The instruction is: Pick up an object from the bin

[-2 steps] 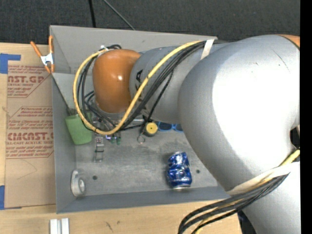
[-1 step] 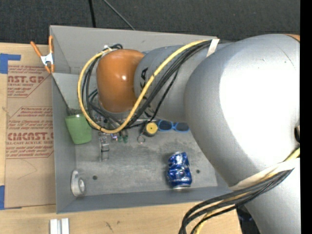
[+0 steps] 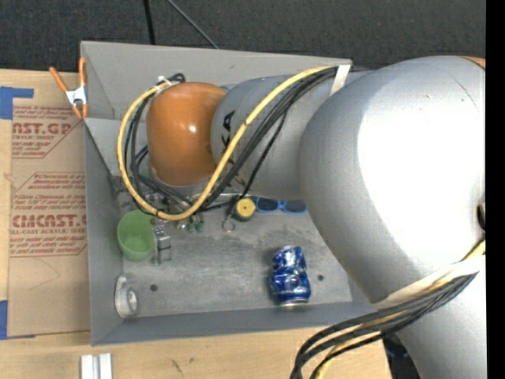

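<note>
You see dark grey floor (image 3: 316, 14) along the top. A tan wooden surface (image 3: 237, 350) runs below.

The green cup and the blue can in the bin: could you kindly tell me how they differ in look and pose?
The green cup is smooth and round; the blue can is crumpled and printed. The cup shows its open mouth upward; the can lies on its side. The cup sits at the bin's left, the can toward its right. Both rest on the bin floor, apart from each other.
</note>
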